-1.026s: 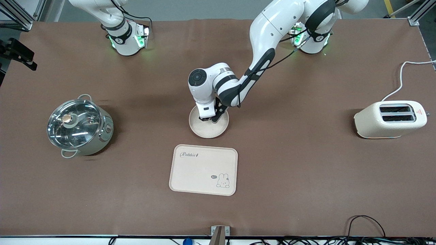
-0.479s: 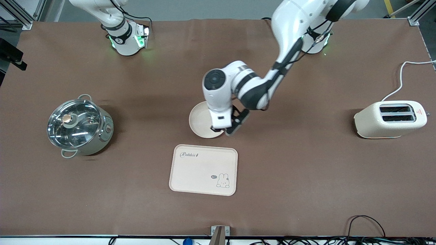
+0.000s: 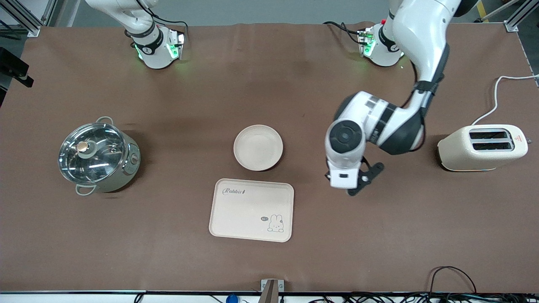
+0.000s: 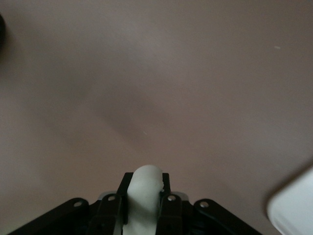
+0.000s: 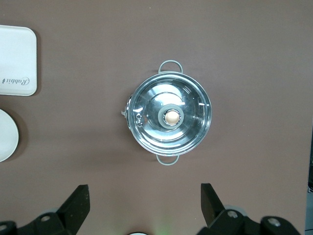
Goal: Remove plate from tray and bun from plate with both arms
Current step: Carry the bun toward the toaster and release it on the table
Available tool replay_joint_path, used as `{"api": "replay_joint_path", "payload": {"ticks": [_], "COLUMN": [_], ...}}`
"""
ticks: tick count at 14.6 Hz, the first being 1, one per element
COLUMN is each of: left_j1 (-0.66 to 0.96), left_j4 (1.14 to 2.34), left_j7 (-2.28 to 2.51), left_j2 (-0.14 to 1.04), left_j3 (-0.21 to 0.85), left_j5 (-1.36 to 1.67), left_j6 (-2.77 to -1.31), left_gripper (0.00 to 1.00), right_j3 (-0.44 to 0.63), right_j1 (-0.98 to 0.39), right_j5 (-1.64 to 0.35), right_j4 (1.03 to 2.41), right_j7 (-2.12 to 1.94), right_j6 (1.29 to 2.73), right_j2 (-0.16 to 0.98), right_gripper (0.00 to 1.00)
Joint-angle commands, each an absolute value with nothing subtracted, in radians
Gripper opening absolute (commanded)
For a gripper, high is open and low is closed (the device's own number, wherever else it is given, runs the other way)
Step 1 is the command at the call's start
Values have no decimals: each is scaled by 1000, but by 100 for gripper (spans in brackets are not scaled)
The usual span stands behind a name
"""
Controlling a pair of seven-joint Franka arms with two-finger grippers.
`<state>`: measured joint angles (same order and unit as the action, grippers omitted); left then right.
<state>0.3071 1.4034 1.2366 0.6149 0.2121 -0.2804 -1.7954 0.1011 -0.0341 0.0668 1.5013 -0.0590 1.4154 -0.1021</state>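
The round cream plate (image 3: 258, 147) lies empty mid-table, just farther from the front camera than the tray; its edge also shows in the right wrist view (image 5: 6, 142). My left gripper (image 3: 342, 184) hangs over bare table between the plate and the toaster. It is shut on the bun (image 4: 144, 193), a pale lump squeezed between the black fingers (image 4: 117, 196). In the front view the hand hides the bun. My right gripper (image 5: 144, 208) is open and holds nothing, high over the pot's end of the table. It just shows at the left edge of the front view.
A rectangular cream tray (image 3: 251, 210) with a rabbit drawing lies nearer the front camera than the plate. A lidded steel pot (image 3: 97, 155) stands toward the right arm's end. A cream toaster (image 3: 482, 147) with its cord stands toward the left arm's end.
My left gripper has risen off the plate and swung toward the toaster with the bun in it, leaving the plate bare. The right arm has moved only slightly.
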Motion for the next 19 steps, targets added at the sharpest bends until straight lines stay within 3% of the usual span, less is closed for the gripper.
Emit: {"api": "replay_joint_path", "payload": {"ticks": [1,7,9,10,11,12,13,19], "left_j1": [214,84,61,58,46,34,25,25], "left_j4": [1505,1770,1795,1795,1793,1790,1786,1697], "left_j7": [1137,1126,1121,1121,1121,1123,1126,1109], "left_j2": [580,594,615,618,629,632,632,545], "left_j3": [221,219,219,219,219,221,222,276], "left_j5": [-284,-412,-442,-468,-494,-498,-499,-485], "left_j6": [-1830,-2202,-2272,-2275,-2276,-2281,-2289,-2192], "left_gripper": [26,27,31,40,56,88,100,100], "right_j3": [92,92,91,91,91,91,91,91], "right_j1": [-20,-20,-20,-20,-20,-20,-20,-23], "right_j5": [58,58,58,58,58,58,58,58], "right_j4": [1496,1496,1497,1497,1497,1497,1497,1497], "right_j7": [-72,-72,-72,-72,-72,-72,-71,-71], "right_j6": [1416,1414,1414,1413,1413,1413,1413,1414], "right_j2": [-107,-107,-107,-107,-107,-107,-107,-107], "right_gripper": [100,100,100,100,100,100,100,100]}}
